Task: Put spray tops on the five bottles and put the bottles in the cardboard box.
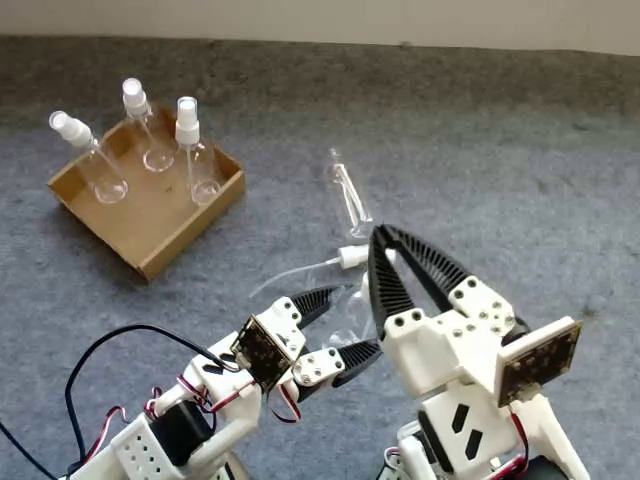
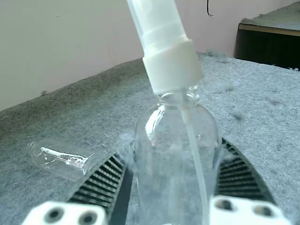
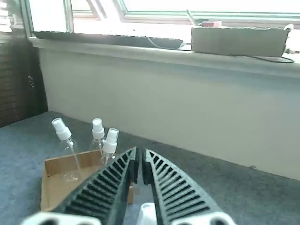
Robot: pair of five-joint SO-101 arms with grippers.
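Observation:
My left gripper (image 1: 358, 320) is shut on a clear bottle (image 2: 176, 154) well above the carpet. A white spray top (image 2: 168, 61) sits tilted on the bottle's neck, its tube hanging inside. From above, that spray top (image 1: 352, 257) lies just beside my right gripper (image 1: 380, 233), which is shut with nothing between its fingertips. Through the right gripper (image 3: 139, 157) the spray top (image 3: 146, 213) shows white below the fingers. A second bare bottle (image 1: 348, 190) lies on its side farther back. The cardboard box (image 1: 195, 235) at the far left holds three capped bottles (image 1: 195, 150).
Grey carpet covers the whole work area. The lying bottle (image 2: 61, 159) rests a little beyond the left gripper. The cardboard box (image 3: 56, 178) stands ahead of the right gripper with its capped bottles (image 3: 111, 140) upright or leaning. A wall and a window sill rise behind.

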